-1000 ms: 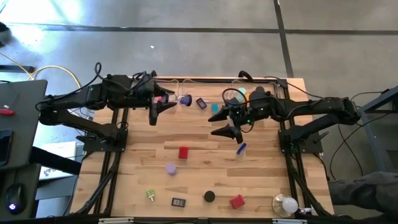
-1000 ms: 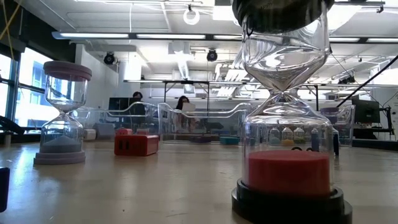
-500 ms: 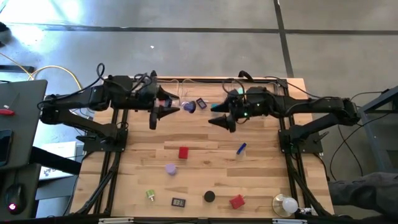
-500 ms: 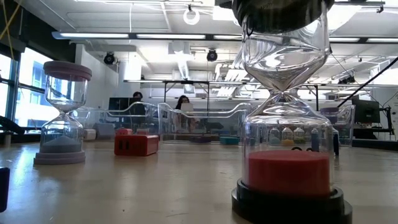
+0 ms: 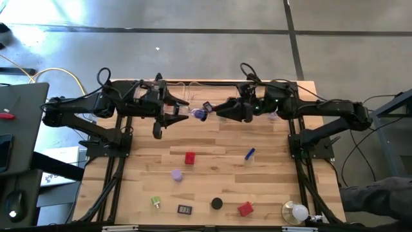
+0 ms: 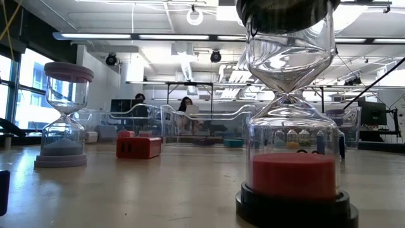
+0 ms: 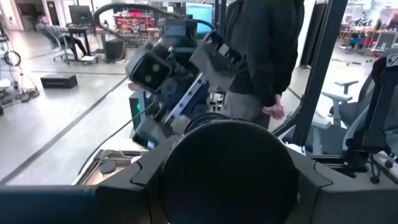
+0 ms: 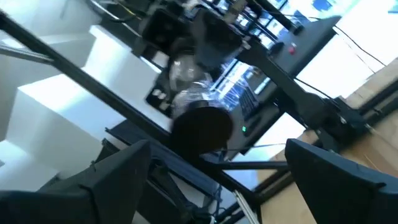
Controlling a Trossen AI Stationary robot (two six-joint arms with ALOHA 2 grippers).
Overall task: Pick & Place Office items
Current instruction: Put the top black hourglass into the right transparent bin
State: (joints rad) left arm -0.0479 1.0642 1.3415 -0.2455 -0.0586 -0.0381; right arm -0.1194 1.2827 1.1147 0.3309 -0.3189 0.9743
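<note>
Overhead, the left end effector grips a sand timer near the middle of the worktop's far edge. The right end effector is spread open just beside it. I judge this a handover or tray drop, which needs alignment first. Low view: clear trays along the far edge hold small pieces I cannot identify. Left wrist: the timer's end fills the fingers. Right wrist: fingers wide, empty.
</note>
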